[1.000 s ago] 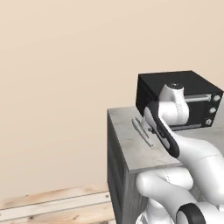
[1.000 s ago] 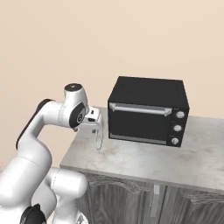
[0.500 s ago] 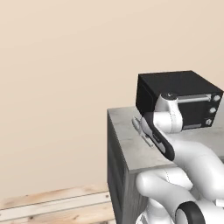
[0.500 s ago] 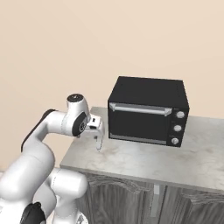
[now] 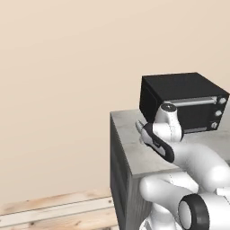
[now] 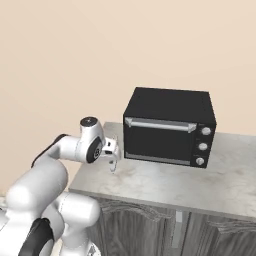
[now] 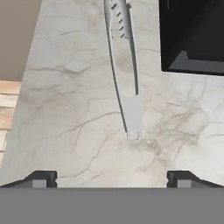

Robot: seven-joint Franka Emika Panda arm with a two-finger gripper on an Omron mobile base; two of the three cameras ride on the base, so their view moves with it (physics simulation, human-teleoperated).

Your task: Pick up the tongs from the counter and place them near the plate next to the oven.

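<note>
The grey metal tongs (image 7: pixel 124 65) lie flat on the marbled counter (image 7: pixel 65 113). Their ridged tips point to the top of the hand view and their joined end lies nearest the hand. My gripper (image 7: pixel 111 178) hovers just above that joined end, open, its fingertips (image 7: pixel 40 177) spread wide with nothing between them. From the right base view the gripper (image 6: pixel 113 164) hangs low over the counter's (image 6: pixel 165 180) left end, in front of the oven's left corner. The plate is out of view.
A black toaster oven (image 6: pixel 167 125) stands on the counter right beside the tongs; its corner (image 7: pixel 192 35) is close to their right side. The counter's left edge drops to a wooden floor (image 7: pixel 8 100). Bare stone stretches right of the oven (image 6: pixel 235 165).
The arm has folded down and the hand has sunk closer to the counter over the tongs. The tongs and the oven have not moved.
</note>
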